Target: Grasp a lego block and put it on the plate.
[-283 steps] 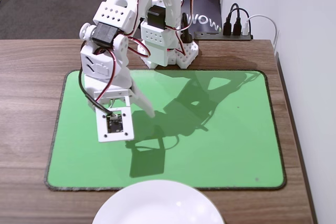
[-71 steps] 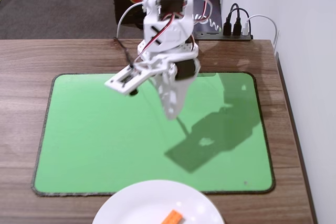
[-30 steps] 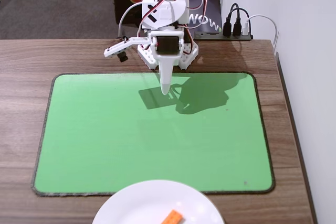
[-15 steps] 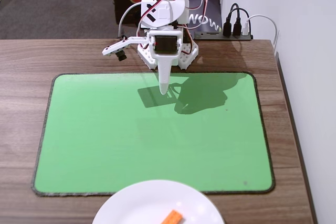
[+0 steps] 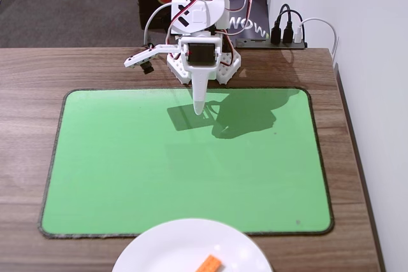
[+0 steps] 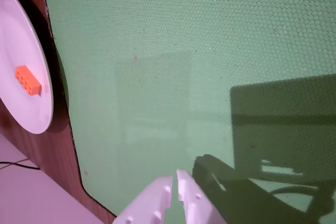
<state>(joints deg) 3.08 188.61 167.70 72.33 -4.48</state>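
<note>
I count one lego block (image 5: 210, 264), lying on the one plate (image 5: 166, 246) at the bottom edge of the fixed view. My one gripper (image 6: 174, 181) hangs over the green mat (image 5: 127, 157) near its top edge, fingers closed, holding nothing.

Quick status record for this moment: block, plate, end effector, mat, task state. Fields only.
block: orange lego block lying on the plate, free of the arm
plate: white plate at the near table edge in the fixed view, overlapping the mat's near border
end effector: end effector shut and empty, fingertips together, over the far part of the mat near the arm's base
mat: green mat, nothing lying on it but shadow
task state: block is on the plate; placing looks done
</note>
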